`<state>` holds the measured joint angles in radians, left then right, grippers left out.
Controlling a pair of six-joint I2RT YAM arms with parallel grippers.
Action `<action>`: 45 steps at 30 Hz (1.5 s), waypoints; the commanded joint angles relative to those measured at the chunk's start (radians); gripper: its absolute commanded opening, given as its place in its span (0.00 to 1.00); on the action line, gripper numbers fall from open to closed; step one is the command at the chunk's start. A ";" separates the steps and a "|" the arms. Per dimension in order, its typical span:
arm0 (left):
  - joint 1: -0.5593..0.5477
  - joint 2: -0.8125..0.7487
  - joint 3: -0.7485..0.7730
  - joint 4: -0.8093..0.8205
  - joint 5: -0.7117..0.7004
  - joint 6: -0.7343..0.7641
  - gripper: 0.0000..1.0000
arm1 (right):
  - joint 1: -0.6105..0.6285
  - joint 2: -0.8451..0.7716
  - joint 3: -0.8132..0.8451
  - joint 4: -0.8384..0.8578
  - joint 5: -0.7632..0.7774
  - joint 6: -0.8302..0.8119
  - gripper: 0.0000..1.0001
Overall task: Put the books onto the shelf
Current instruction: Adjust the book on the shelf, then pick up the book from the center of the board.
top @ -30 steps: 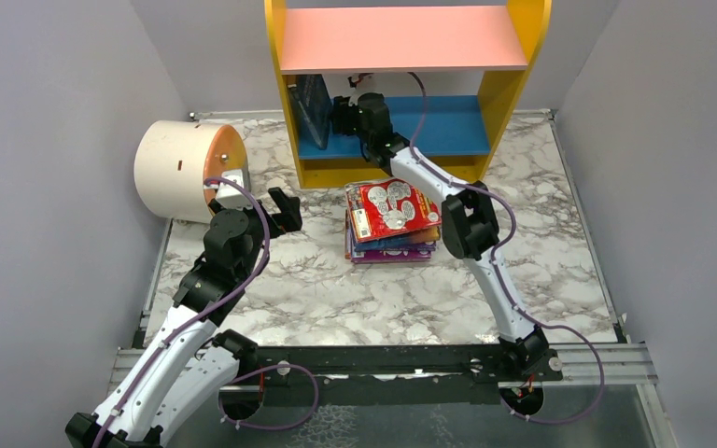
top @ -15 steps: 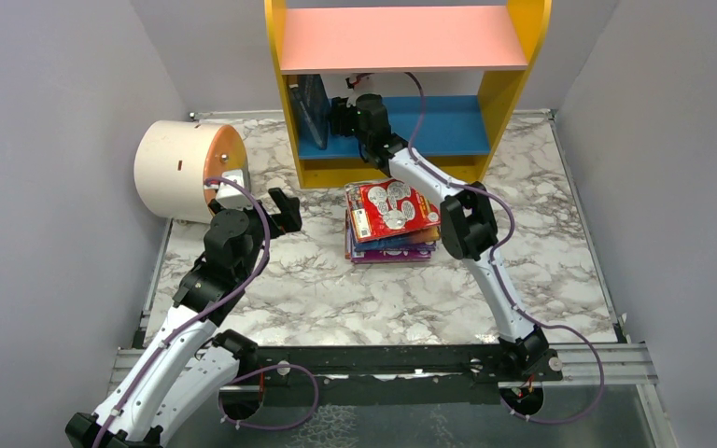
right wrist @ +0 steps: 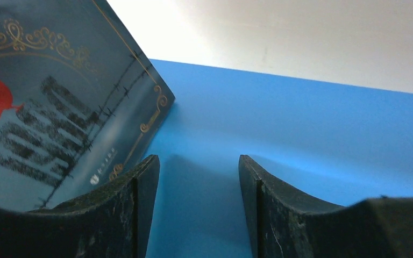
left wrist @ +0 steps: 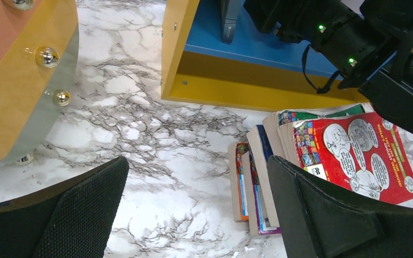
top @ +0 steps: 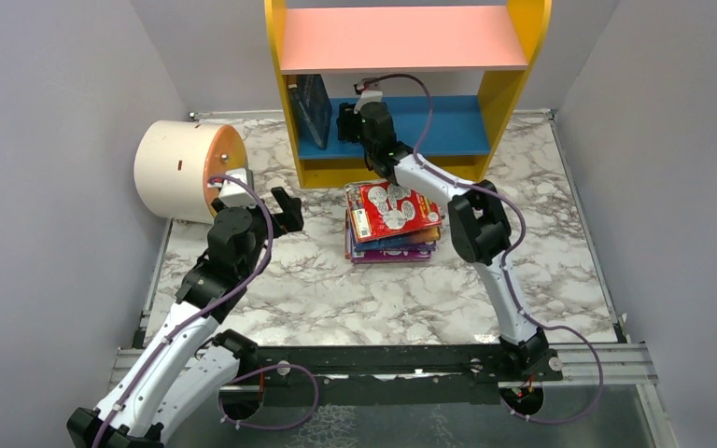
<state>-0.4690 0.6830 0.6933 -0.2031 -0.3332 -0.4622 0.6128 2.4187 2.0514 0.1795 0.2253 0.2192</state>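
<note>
One dark blue book (top: 313,107) stands at the nine o'clock end of the blue lower board (top: 448,126) of the shelf (top: 401,37), against the yellow side (top: 289,131), I'd say so it won't topple. Right claw (right wrist: 199,161), at its three o'clock, gapes empty. Other books (top: 392,219) lie stacked on the bench (top: 289,280) at the shelf's six o'clock. Left claw (left wrist: 197,161) hovers wide open, clear of them.

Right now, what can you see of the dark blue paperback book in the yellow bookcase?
The dark blue paperback book stands on the blue lower board, at its left end, beside the yellow side panel. Its cover shows gold scrollwork, a red shape and black barbed-wire lettering. Nothing grips it.
</note>
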 commanded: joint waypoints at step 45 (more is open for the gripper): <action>-0.072 0.421 -0.064 0.487 0.537 -0.241 0.94 | 0.215 -1.416 -1.277 -0.258 0.186 -0.090 0.52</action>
<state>-0.5327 1.0969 0.5945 0.2363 0.1730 -0.6922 0.8272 1.0027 0.7784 -0.0387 0.2180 0.0475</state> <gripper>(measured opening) 0.939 0.526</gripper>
